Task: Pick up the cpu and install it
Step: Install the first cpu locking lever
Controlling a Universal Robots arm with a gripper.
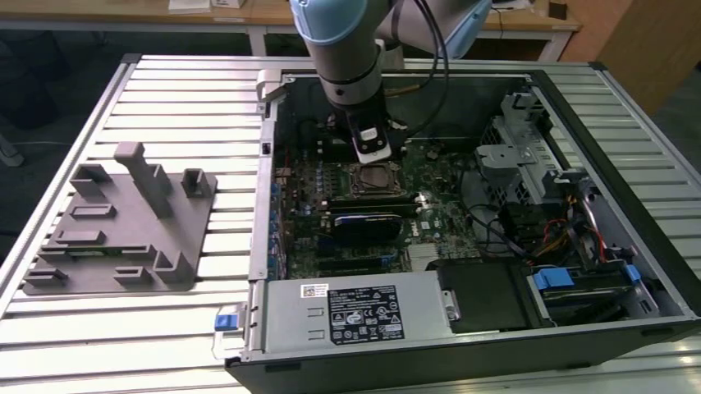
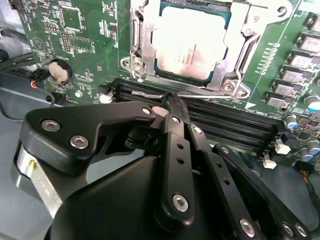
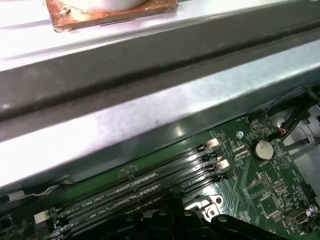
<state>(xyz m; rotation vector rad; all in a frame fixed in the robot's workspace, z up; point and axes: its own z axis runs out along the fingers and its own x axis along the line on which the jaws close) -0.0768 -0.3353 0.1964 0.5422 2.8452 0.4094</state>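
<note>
The cpu (image 2: 192, 42), a silver square chip with a thin green rim, lies flat in the motherboard socket, framed by the metal socket bracket (image 2: 235, 60). In the exterior view the cpu (image 1: 373, 178) sits just below my gripper (image 1: 373, 158), which hangs from the arm inside the open computer case. In the second wrist view my gripper (image 2: 168, 98) has its black fingers brought together to a point with nothing between them. Its tip hovers over the memory slots, right beside the socket's edge and the thin socket lever (image 2: 200, 94).
Black memory slots (image 2: 225, 117) run alongside the socket, and a coin battery (image 2: 60, 70) sits on the board. A grey fixture tray (image 1: 121, 222) rests on the slatted table at the exterior view's left. The power supply (image 1: 350, 312), the drive cage (image 1: 515, 156) and cables crowd the case.
</note>
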